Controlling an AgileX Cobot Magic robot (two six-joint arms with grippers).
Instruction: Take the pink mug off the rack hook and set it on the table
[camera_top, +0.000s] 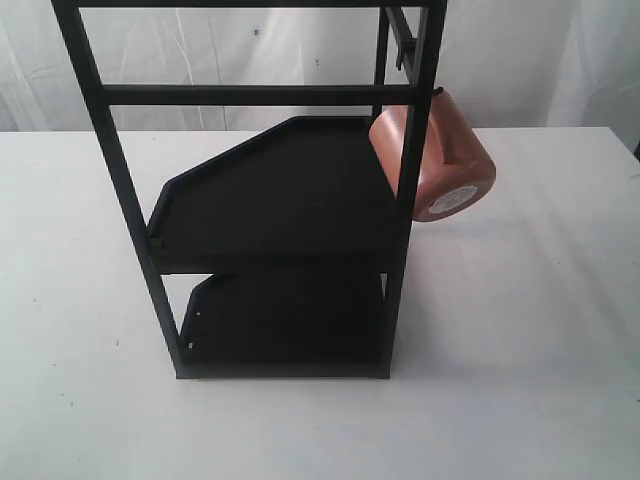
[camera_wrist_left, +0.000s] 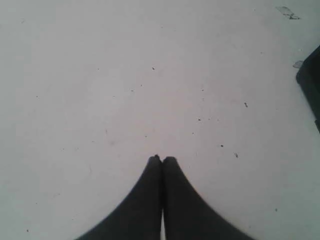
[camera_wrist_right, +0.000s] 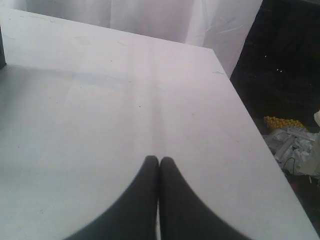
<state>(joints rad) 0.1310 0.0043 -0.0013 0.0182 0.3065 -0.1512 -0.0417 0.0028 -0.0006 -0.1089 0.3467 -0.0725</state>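
Observation:
The pink mug (camera_top: 440, 160) hangs on the right side of the black rack (camera_top: 270, 200), tilted, its white base sticker facing down and right. The rack hook (camera_top: 440, 92) shows only as a thin black bit at the mug's top. The rack stands mid-table with two tray shelves. Neither arm shows in the exterior view. My left gripper (camera_wrist_left: 162, 159) is shut and empty above bare white table (camera_wrist_left: 125, 90). My right gripper (camera_wrist_right: 159, 160) is also shut and empty over the table (camera_wrist_right: 100, 115), far from the mug.
A dark rack corner (camera_wrist_left: 311, 80) pokes in at the edge of the left wrist view. The table's edge (camera_wrist_right: 250, 125) runs beside the right gripper, with dark floor and clutter (camera_wrist_right: 295, 140) beyond. White curtain hangs behind the table.

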